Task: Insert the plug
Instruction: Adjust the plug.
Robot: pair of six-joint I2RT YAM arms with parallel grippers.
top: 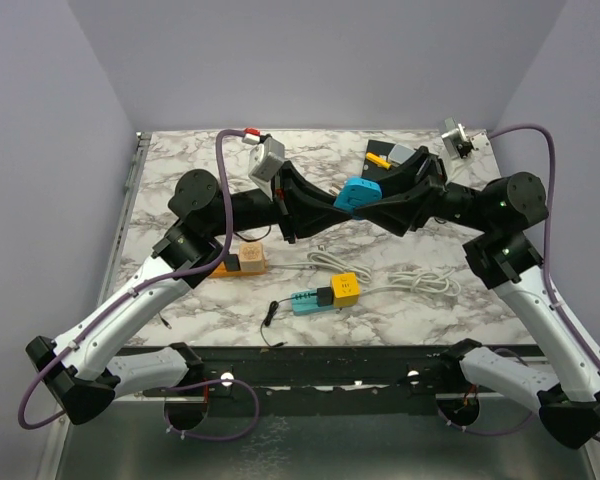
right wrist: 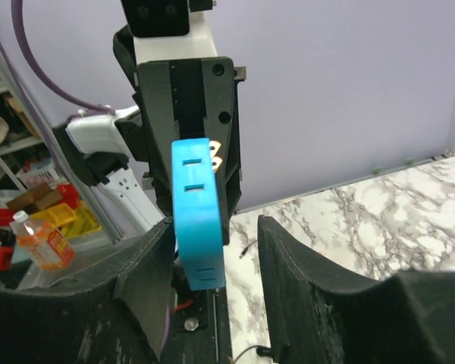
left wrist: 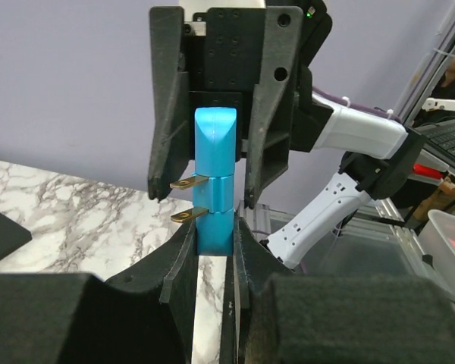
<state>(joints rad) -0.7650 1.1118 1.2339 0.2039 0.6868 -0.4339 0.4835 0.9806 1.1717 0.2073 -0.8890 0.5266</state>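
A blue plug (top: 359, 196) with two brass prongs (left wrist: 188, 183) is held in the air over the middle of the table, between both grippers. My left gripper (left wrist: 214, 236) is shut on its lower end and also shows in the top view (top: 332, 205). My right gripper (right wrist: 216, 246) is open around the plug (right wrist: 197, 212), which lies against its left finger (right wrist: 148, 262), with a gap to the right finger (right wrist: 292, 254). A teal socket block (top: 306, 300) with a yellow plug (top: 342, 289) in it lies on the table in front.
An orange power strip (top: 248, 261) lies under my left arm. A coiled white cable (top: 425, 282) runs right of the yellow plug. A thin black lead (top: 270, 315) lies near the front edge. A black tray (top: 392, 156) with small parts sits at the back.
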